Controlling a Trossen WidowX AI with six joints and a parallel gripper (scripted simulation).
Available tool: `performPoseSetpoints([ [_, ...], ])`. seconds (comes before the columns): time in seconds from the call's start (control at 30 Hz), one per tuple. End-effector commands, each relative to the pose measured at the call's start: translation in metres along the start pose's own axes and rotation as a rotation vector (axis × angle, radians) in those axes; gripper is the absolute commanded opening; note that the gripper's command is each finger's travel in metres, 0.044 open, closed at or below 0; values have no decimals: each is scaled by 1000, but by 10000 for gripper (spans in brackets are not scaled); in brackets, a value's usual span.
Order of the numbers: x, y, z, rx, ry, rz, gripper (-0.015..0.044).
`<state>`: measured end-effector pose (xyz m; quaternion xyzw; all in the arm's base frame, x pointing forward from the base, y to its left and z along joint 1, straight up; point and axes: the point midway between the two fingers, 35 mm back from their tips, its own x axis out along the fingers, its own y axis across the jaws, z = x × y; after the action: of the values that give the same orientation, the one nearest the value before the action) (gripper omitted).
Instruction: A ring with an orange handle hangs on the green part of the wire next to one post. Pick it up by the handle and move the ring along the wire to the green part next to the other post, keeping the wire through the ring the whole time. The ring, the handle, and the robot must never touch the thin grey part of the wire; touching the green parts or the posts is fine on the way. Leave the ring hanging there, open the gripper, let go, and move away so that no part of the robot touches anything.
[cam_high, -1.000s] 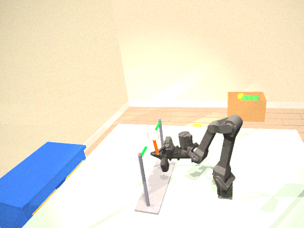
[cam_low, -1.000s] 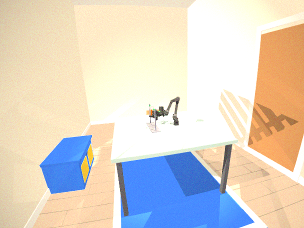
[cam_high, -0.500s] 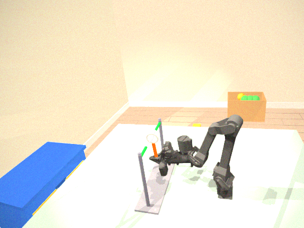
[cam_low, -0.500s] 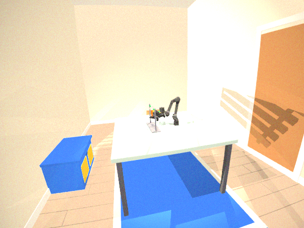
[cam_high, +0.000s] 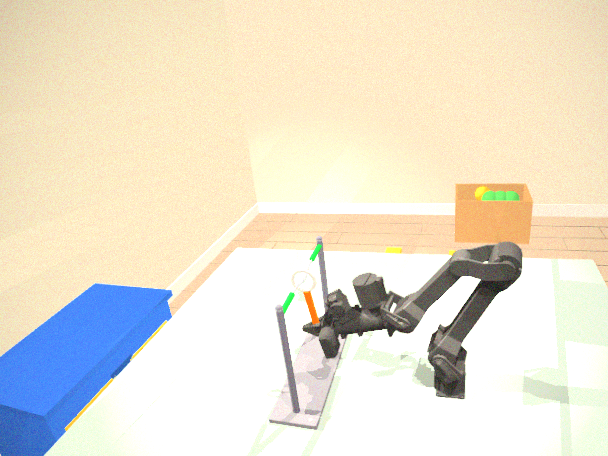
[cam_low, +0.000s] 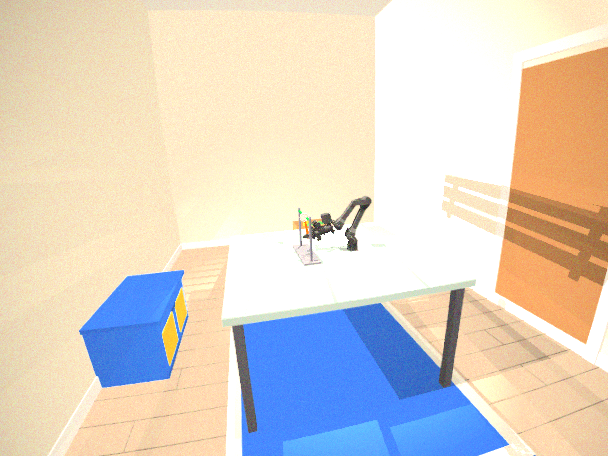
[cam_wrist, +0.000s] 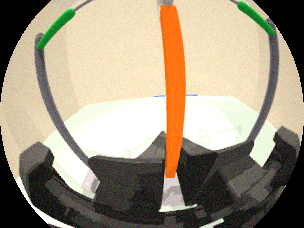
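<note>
The gripper (cam_high: 316, 327) is squeezed tight on the bottom of the orange handle (cam_high: 311, 307), which stands almost straight up. The ring (cam_high: 302, 281) sits on top, around the thin grey wire (about halfway between the 2 posts). The near green part (cam_high: 288, 302) is at the top of the near post (cam_high: 287, 358).
</note>
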<state>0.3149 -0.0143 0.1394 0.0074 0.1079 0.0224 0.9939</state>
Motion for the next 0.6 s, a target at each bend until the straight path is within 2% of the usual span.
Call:
performPoseSetpoints([
  [0.0, -3, 13, 3, 73, 13, 1, -150],
  [0.57, -3, 49, 10, 228, 11, 22, -150],
])
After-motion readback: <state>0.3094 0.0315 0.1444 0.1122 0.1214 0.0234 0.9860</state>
